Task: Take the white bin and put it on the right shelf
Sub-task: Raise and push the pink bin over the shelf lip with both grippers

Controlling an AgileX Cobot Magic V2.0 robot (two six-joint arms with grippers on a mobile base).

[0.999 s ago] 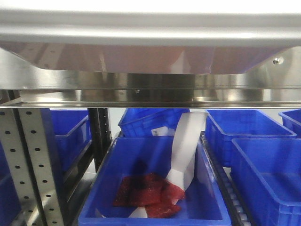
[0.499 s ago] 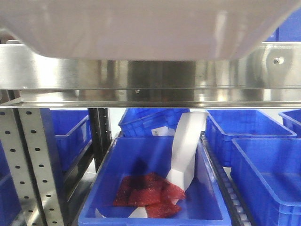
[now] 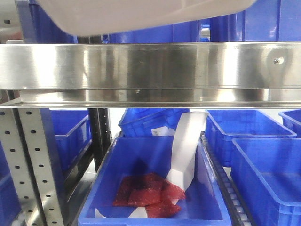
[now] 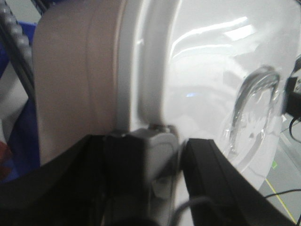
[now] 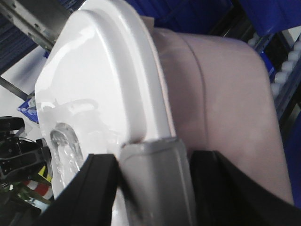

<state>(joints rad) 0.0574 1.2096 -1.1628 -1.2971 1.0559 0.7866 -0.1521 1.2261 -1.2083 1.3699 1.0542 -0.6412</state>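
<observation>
The white bin point(image 3: 141, 14) hangs at the top of the front view, only its pinkish underside showing, above the right shelf's shiny steel front rail point(image 3: 150, 66). In the left wrist view the bin point(image 4: 84, 80) fills the frame, its glossy lid point(image 4: 207, 84) and recessed handle facing right. My left gripper point(image 4: 162, 165) is shut on the grey latch at the bin's rim. The right wrist view shows the bin point(image 5: 221, 103) from the other end, and my right gripper point(image 5: 155, 188) is shut on the grey latch there. Neither gripper appears in the front view.
Under the rail, blue crates fill the lower level: one point(image 3: 150, 188) holds red packets and a white strip, others point(image 3: 263, 174) stand to the right and behind. A perforated metal upright point(image 3: 28, 160) stands at left. More blue crates point(image 3: 254, 21) sit behind the bin.
The bin has risen in the front view: it covered the rail's upper part a second ago and now sits above the rail, uncovering the blue crates behind.
</observation>
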